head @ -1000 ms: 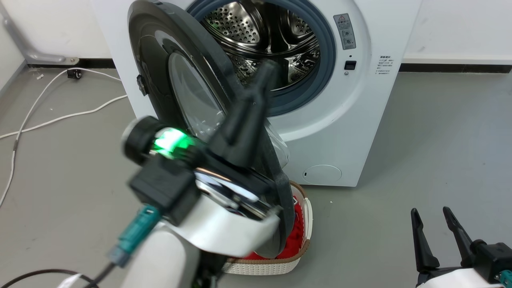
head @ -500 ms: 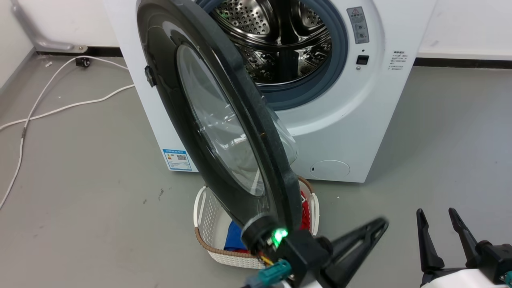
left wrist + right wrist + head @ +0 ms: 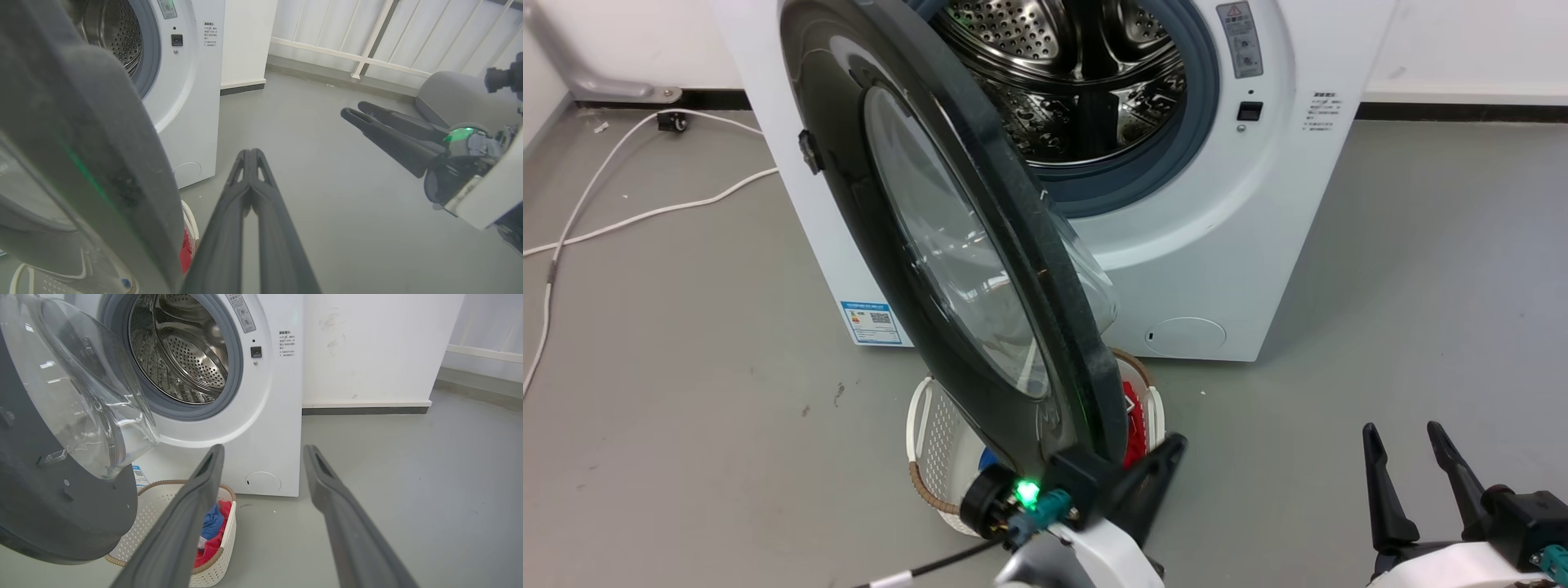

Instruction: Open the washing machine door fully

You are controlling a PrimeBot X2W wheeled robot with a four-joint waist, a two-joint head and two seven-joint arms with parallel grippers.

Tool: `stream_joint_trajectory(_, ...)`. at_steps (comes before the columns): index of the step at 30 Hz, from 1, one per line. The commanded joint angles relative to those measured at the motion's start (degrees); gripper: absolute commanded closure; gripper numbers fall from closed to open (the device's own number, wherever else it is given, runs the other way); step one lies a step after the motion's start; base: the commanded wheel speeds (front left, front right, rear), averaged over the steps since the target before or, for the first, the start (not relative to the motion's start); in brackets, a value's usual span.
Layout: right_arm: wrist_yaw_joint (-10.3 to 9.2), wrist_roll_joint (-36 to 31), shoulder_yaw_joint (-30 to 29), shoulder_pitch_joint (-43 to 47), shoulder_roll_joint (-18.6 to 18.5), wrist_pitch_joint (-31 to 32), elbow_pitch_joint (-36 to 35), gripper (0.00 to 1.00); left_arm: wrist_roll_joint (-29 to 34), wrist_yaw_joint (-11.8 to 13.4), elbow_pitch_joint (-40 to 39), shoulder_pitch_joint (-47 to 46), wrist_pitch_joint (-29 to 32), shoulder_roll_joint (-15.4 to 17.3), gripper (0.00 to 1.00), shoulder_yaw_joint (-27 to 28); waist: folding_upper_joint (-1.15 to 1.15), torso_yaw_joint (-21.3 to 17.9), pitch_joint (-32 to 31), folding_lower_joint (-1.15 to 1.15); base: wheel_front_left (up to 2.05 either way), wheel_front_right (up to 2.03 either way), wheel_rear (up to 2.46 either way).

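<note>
The washing machine door stands roughly half open, swung out in front of the washing machine. The left gripper, its 2 fingers pressed together, sits just beside the door's lower free rim. It should push the rim's inner side steadily outward in an arc. The right gripper idles with its fingers apart.

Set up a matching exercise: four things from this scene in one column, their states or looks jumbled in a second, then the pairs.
Column one
1. washing machine door
2. left gripper
3. right gripper
4. laundry basket

Column two
A. fingers apart, holding nothing
B. white lattice walls, brown rim
C. standing partly open
D. fingers pressed together

Pairs: 1-C, 2-D, 3-A, 4-B
</note>
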Motion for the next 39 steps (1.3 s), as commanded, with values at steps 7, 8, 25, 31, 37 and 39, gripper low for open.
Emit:
stream_joint_trajectory(7, -0.01, 0.6, 0.3, -1.1, 0.1, -0.5, 1.0, 0.00, -2.4, 3.2, 4.5, -3.0, -4.8, -0.4, 1.00, 2.5, 0.00, -0.7, 0.4, 0.00, 0.00, 0.00, 0.00)
stream_joint_trajectory(8, -0.01, 0.6, 0.3, -1.1, 0.1, -0.5, 1.2, 0.00, -2.7, 3.5, 4.9, -3.3, -5.2, -0.4, 1.00, 2.6, 0.00, -0.7, 0.4, 0.00, 0.00, 0.00, 0.00)
stream_joint_trajectory(25, -0.01, 1.1, -1.1, -1.2, -0.1, -0.7, 2.8, 0.00, -2.1, 5.9, -1.1, 0.5, -8.3, 2.9, 1.00, 2.0, 0.00, 3.8, 1.7, 0.00, 0.00, 0.00, 0.00)
stream_joint_trajectory(31, -0.01, 1.0, -0.9, -1.9, -0.4, -0.6, 3.4, 0.00, -0.9, 6.8, -5.3, 2.0, -7.2, 4.1, 1.00, 0.7, 0.00, 8.4, 1.7, 0.00, 0.00, 0.00, 0.00)
stream_joint_trajectory(37, -0.01, 0.5, -0.7, -1.6, 0.1, -0.3, 3.6, 0.00, -2.9, 7.9, -6.5, 4.1, -5.4, 4.8, 1.00, 1.2, 0.00, 11.4, 0.5, 0.00, 0.00, 0.00, 0.00)
stream_joint_trajectory(39, -0.01, 0.4, -0.8, -1.2, 0.2, -0.2, 3.6, 0.00, -3.1, 8.3, -6.7, 4.6, -5.0, 5.4, 1.00, 1.6, 0.00, 12.2, 0.2, 0.00, 0.00, 0.00, 0.00)
